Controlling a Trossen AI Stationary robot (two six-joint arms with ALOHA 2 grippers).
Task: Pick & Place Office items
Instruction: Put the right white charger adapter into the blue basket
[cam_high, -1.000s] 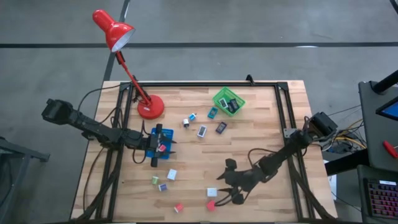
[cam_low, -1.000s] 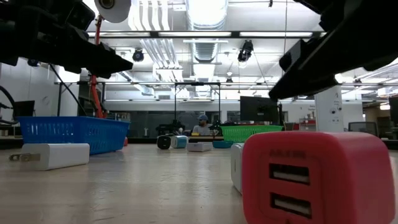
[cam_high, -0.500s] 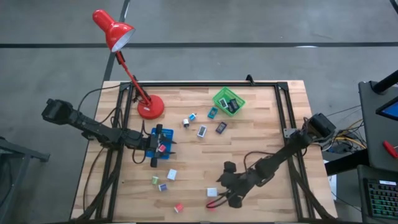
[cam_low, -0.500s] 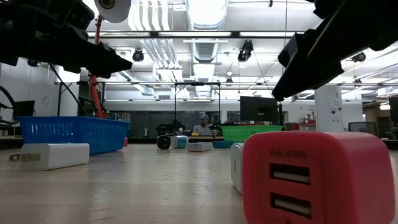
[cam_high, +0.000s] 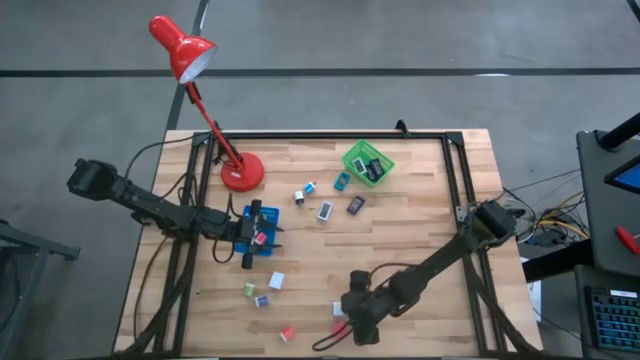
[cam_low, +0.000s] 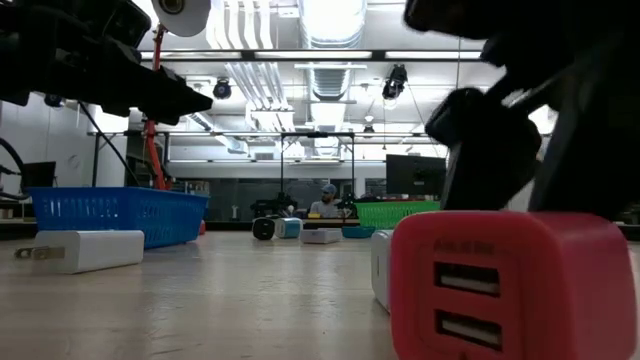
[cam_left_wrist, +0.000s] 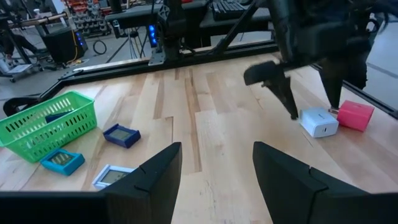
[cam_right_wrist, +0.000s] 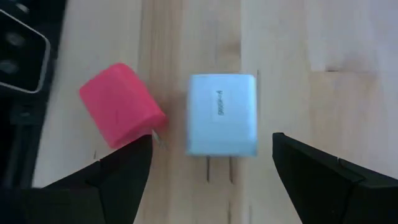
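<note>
While we look down on the wooden table (cam_high: 420, 240), we find the red desk lamp (cam_high: 182, 48) at the far left corner, its base on the wood. Just right of it, the left gripper (cam_high: 262, 234) hovers over the blue tray (cam_high: 247, 214), its two fingers (cam_left_wrist: 149, 180) spread with nothing between them. Below the tray, near the front edge, we see a white block (cam_high: 277, 280), a green block (cam_high: 249, 289), a purple block (cam_high: 261, 300) and a red block (cam_high: 288, 333), each apart from the others. Toward the middle, three flat pieces (cam_high: 326, 211) lie loose between the tray and the green basket (cam_high: 355, 158), which holds dark pieces. Further right, at the front edge, the right gripper (cam_high: 345, 322) is low over a white charger (cam_right_wrist: 222, 114) and a pink charger (cam_right_wrist: 121, 114) lying just beside each other. From the right wrist camera we see its fingers (cam_right_wrist: 124, 169) standing wide, straddling the white charger without touching it. At table height the pink charger fills the foreground; a person (cam_low: 324, 204) sits far behind.
</note>
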